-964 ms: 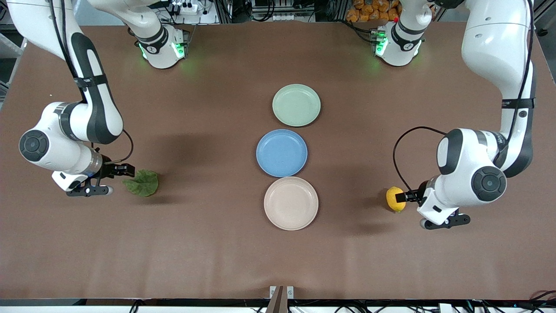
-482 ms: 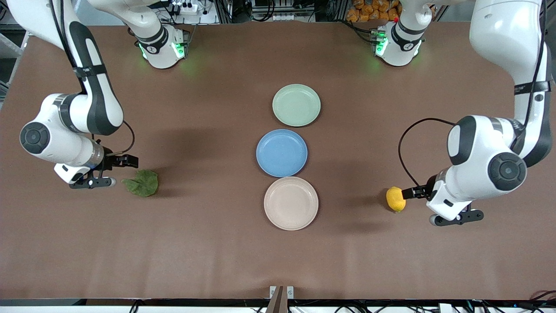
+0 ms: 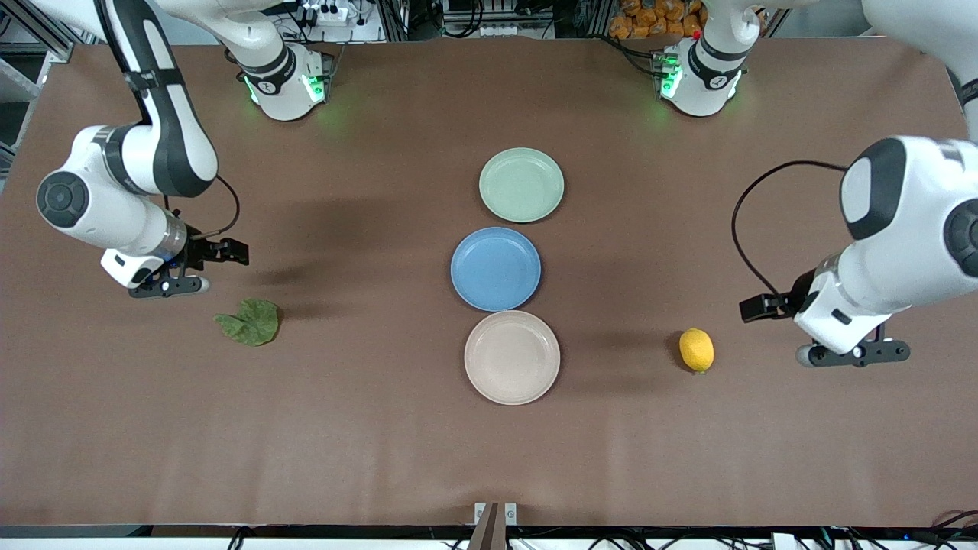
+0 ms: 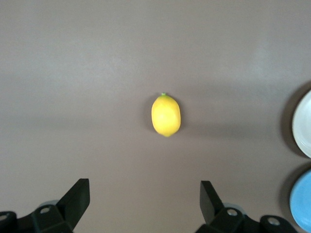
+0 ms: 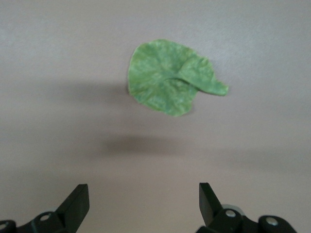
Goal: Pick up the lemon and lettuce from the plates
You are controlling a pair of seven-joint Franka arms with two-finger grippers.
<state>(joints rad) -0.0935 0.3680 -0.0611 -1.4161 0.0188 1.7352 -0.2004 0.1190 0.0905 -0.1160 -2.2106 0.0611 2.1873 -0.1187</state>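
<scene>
Plates stand in a row at the middle of the table in the front view: the mint green plate [image 3: 521, 185] farthest from the camera, the blue plate [image 3: 495, 268] next, the beige plate [image 3: 512, 357] nearest, and all three hold nothing. No brand or writing can be read on any of them. The right gripper [image 3: 233, 252] hangs in the air over bare table, with the lettuce [image 3: 249, 321] lying on the table near it and apart from it, at the right arm's end. The left gripper [image 3: 752, 308] is also up in the air, and the lemon [image 3: 696, 350] lies on the table near it, between this gripper and the beige plate, touching neither. In the left wrist view the fingers [image 4: 77, 200] are spread wide with nothing between them, and the lemon [image 4: 166, 115] lies ahead of them, centred on the gap; it is bright yellow, oval, with a small green tip at one end. In the right wrist view the fingers [image 5: 76, 202] are spread wide too and hold nothing; the lettuce [image 5: 170, 77] lies flat ahead of them, a crinkled green leaf with one fold and a short pointed stem.
</scene>
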